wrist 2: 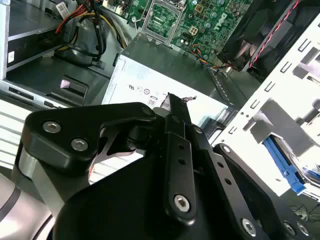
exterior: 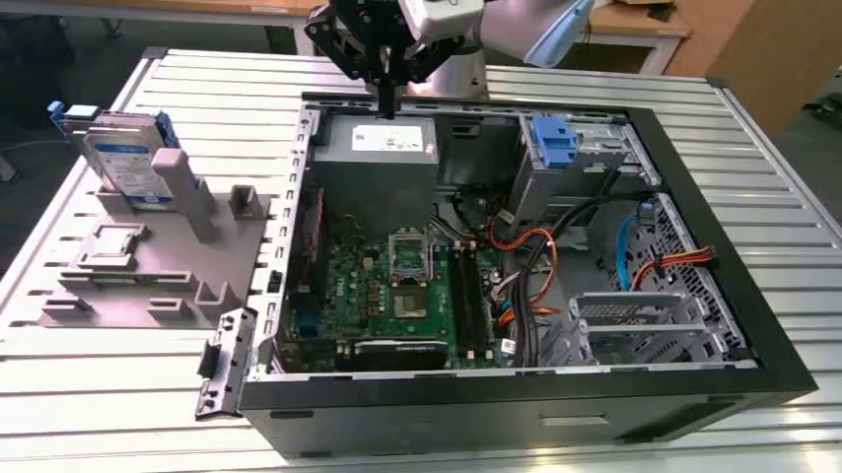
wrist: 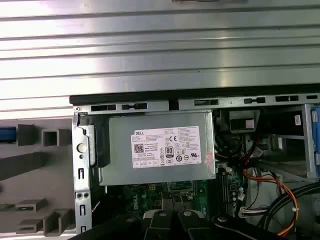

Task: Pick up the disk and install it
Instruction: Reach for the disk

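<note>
The disk (exterior: 122, 150), a silver-grey drive with a blue-and-white label in a blue carrier, stands upright in the grey fixture block (exterior: 145, 266) at the exterior view's left, outside the case. My gripper (exterior: 389, 106) hangs over the far wall of the open computer case (exterior: 526, 394), just above the power supply (exterior: 375, 148), well to the right of the disk. Its black fingers (wrist 2: 172, 102) are pressed together with nothing between them. In the second wrist view a strip of the disk's blue carrier (wrist 2: 284, 162) shows past the case wall.
Inside the case lie the motherboard (exterior: 394, 286), loose cables (exterior: 526, 256), a blue plastic bracket (exterior: 553, 143) on the upper drive bay and a metal drive cage (exterior: 645, 320) at the near right. The ribbed metal table (exterior: 763, 158) surrounds the case.
</note>
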